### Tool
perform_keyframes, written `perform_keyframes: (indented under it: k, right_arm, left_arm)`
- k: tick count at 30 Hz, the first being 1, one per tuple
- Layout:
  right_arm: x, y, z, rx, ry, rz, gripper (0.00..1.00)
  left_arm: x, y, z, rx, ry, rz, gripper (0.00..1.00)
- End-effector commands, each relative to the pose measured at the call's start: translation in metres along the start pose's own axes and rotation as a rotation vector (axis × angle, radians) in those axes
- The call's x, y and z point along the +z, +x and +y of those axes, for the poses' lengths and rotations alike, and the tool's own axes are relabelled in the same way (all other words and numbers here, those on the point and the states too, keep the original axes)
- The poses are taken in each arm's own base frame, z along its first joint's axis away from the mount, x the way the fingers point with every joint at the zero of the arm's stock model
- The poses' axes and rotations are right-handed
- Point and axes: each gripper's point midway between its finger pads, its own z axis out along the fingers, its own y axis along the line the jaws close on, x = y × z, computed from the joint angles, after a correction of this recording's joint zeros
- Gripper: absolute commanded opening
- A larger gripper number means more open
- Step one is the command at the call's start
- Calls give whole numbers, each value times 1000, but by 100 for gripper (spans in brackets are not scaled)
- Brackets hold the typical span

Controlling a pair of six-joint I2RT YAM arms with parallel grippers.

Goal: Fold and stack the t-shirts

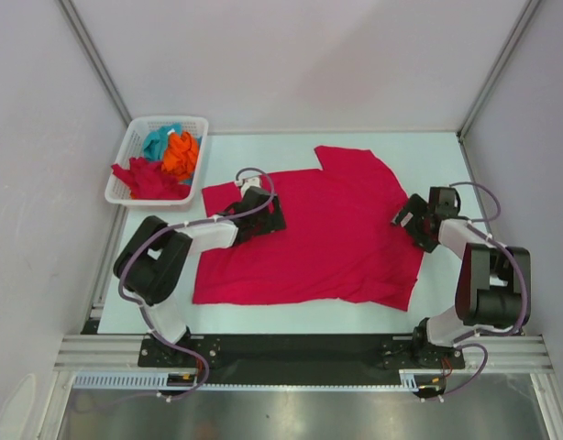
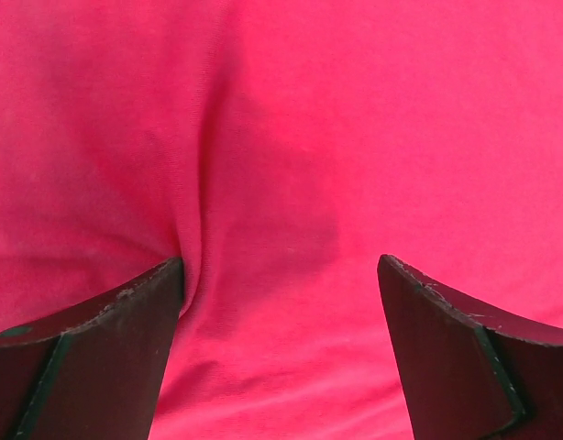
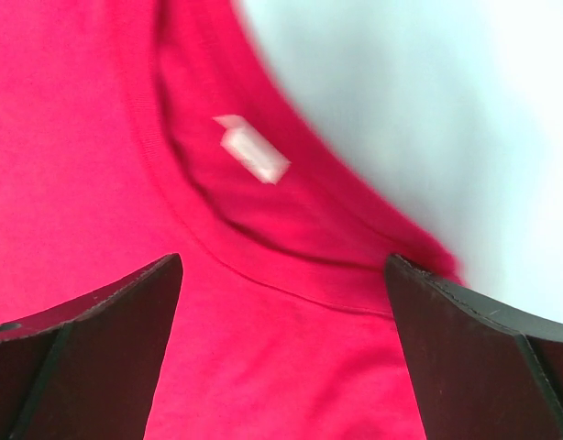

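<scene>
Crimson t-shirt lies spread flat mid-table, turned sideways: neck at 3 o'clock, hem at 9, one sleeve out toward 12, the other toward 5. Cloth mostly smooth; the left wrist view shows one soft ridge running up beside the left fingertip. Collar with its small white label sits just ahead of the right gripper, jaws spread wide, nothing between them, hovering at the shirt's 3 o'clock edge. Left gripper is also wide and empty, low over the cloth near the shirt's 10 o'clock corner, a fingertip apparently touching fabric. Step in hand, as I judge it: take hold for a first fold. To do it well, each pincer should bite at an edge, not mid-panel, catching both layers, then lift and carry level so the crease runs straight; flatten that ridge first. Risk: pinching one layer only, dragging the shirt askew. At 10 o'clock, the white basket holds a red shirt, orange shirt and teal shirt, bunched, waiting.
</scene>
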Motion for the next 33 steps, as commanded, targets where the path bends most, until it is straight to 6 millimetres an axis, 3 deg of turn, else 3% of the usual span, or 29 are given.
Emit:
perform_keyframes:
  k: [1,6,9,11,12,16,20,22,23,24,26,27,30,31,33]
  right_arm:
    - [-14,1,-53,54,118,-9,100]
    - [-25,-14,-64,54,142,-44,100]
    - [-30,-23,-50,34,108,-54,99]
    - [-41,-28,-25,-56,91,-74,99]
    - [-46,-32,-20,-89,108,-97,99]
    - [-68,-34,35,-187,14,-121,100]
    - [-79,-51,89,-220,-143,-167,100]
    - [-72,-60,110,-229,-196,-150,100]
    - [-69,-64,122,-236,-232,-157,100]
    - [-52,-59,126,-243,-240,-124,100]
    - [-39,-65,146,-253,-297,-124,100]
    - [-18,-58,145,-254,-280,-86,99]
    - [5,-69,160,-239,-289,-80,98]
    - [25,-65,156,-233,-268,-53,98]
    - [37,-73,163,-224,-268,-62,98]
  left_arm:
    - [4,58,-13,9,27,187,91]
    - [4,45,-21,48,29,157,91]
    - [1,28,-20,86,-6,125,93]
    - [-8,13,-9,105,-52,99,95]
    - [-9,0,4,88,-86,74,96]
    - [-26,-31,40,-3,-119,25,98]
    - [-30,-63,55,-28,-130,-41,97]
    - [-23,-71,59,-53,-130,-38,97]
    - [-13,-65,63,-61,-139,-10,96]
    - [-7,-66,65,-69,-142,-3,95]
    - [10,-64,63,-69,-140,16,95]
    - [15,-62,64,-68,-147,26,95]
    - [35,-61,66,-72,-162,51,95]
    - [42,-63,67,-75,-168,57,95]
    - [49,-67,71,-78,-180,56,95]
